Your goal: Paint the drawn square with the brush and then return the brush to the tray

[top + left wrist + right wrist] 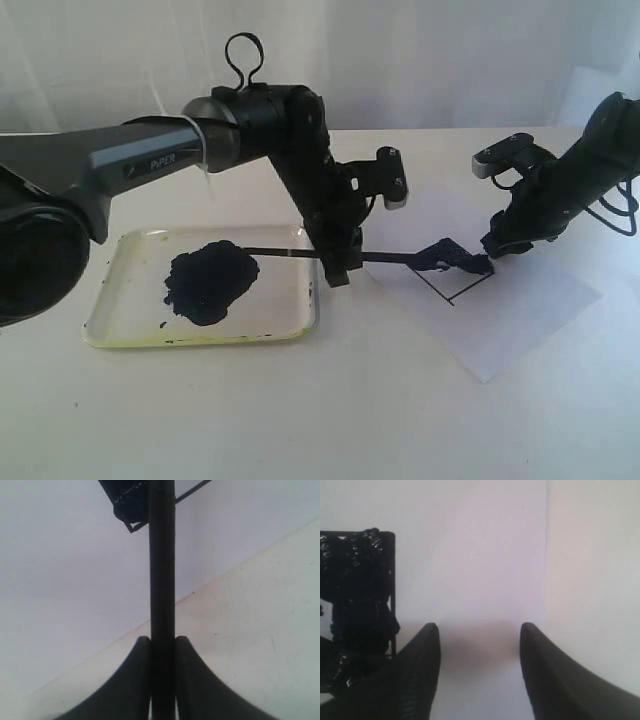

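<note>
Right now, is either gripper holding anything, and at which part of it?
The left gripper is shut on the brush, gripping its thin handle well back from the painted tip. The right gripper is open and holds nothing.

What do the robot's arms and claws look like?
The left arm is a grey tube marked PiPER, with black joints and a looped black cable on top. The right arm is black with trailing cables. The left claw and right claw each have two black curved fingers.

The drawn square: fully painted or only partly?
Partly. Dark paint covers part of the drawn square; white paper shows inside its outline.
</note>
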